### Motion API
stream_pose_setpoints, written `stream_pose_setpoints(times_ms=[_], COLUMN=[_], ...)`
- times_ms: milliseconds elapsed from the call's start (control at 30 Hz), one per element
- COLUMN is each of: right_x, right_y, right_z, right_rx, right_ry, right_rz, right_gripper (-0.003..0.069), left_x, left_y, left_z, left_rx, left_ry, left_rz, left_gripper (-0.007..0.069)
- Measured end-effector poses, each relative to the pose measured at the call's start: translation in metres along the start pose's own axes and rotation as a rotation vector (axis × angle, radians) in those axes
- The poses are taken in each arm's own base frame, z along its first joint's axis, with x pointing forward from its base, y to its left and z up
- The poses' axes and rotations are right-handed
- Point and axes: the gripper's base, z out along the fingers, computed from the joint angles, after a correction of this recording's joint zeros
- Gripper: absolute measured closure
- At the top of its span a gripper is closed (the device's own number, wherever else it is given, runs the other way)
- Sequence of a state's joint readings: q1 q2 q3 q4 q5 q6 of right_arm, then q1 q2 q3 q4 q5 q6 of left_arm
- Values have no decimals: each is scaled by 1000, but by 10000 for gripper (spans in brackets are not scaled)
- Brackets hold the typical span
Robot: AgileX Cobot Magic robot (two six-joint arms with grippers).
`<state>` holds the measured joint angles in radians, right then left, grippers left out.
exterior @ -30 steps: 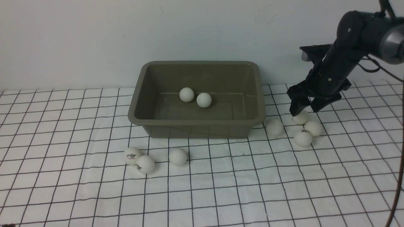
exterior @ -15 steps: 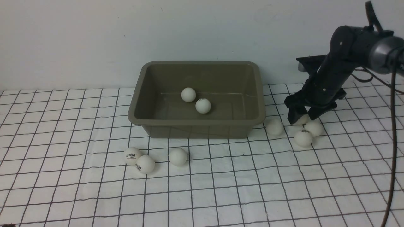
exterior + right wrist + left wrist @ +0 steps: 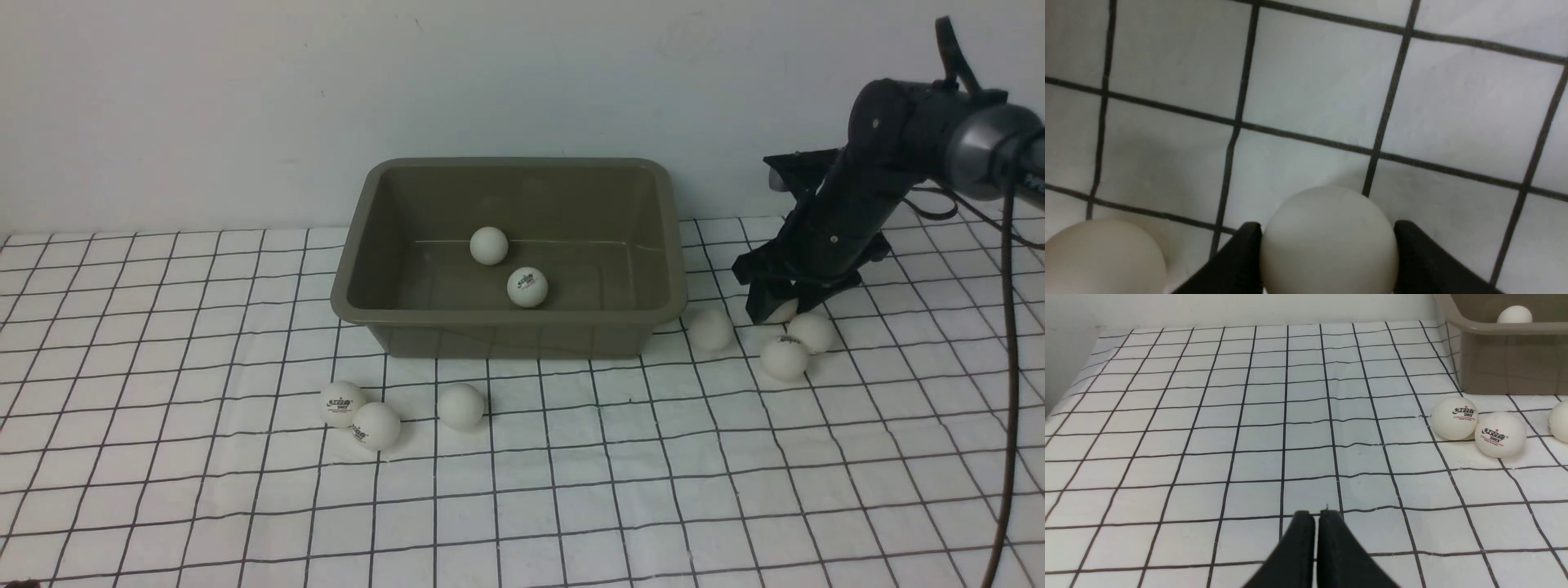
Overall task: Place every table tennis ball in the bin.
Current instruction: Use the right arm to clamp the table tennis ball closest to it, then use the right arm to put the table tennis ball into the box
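While pinching one table tennis ball (image 3: 1327,253) on the tabletop (image 3: 571,490), at 3 o'clock from the bin (image 3: 506,314): right pincer (image 3: 1327,223). Pressed together: left pincer (image 3: 1316,516).

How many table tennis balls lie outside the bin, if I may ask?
7: three balls before the bin, three right of it, one more there in the right gripper. None looks hidden.

Two white table tennis balls (image 3: 489,245) lie in the olive-grey bin (image 3: 506,318), three before it, four at its right.
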<state>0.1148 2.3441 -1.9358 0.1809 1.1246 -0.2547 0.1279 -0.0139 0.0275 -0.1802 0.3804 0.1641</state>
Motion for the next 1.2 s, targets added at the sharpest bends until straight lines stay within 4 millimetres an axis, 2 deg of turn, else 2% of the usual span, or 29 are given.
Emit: stream_pose_setpoints(times_ms=[133, 367, 467, 600, 667, 700, 767, 800, 833, 967, 1067, 1200], right_x=[-2, -44, -56, -61, -60, -59, -58, -57, -56, -55, -55, -54], right_y=[1, 11, 30, 74, 109, 111, 133, 136, 146, 145, 145, 145], right_z=[-6, -75, -102, -119, -115, -114, -101, -100, -83, -49, -46, -44], right_rx=[-3, -51, -127, -214, -246, -249, -248, -249, -239, -224, -224, -223], right_ry=[15, -213, -317, -368, -351, -348, -313, -310, -271, -210, -205, -202], right_rz=[-6, -16, -28, -135, -211, -216, -266, -273, -296, -338, -342, -348], right_gripper=[293, 293, 293, 293, 293, 293, 293, 293, 293, 293, 291, 241], left_x=[0, 0, 0, 0, 0, 0, 0, 0, 0, 0, 0, 0], left_y=[0, 0, 0, 0, 0, 0, 0, 0, 0, 0, 0, 0], left_z=[0, 0, 0, 0, 0, 0, 0, 0, 0, 0, 0, 0], left_rx=[0, 0, 0, 0, 0, 0, 0, 0, 0, 0, 0, 0], left_ry=[0, 0, 0, 0, 0, 0, 0, 0, 0, 0, 0, 0], left_rz=[0, 0, 0, 0, 0, 0, 0, 0, 0, 0, 0, 0], left_gripper=[629, 629, 629, 629, 629, 629, 629, 629, 629, 629, 629, 629])
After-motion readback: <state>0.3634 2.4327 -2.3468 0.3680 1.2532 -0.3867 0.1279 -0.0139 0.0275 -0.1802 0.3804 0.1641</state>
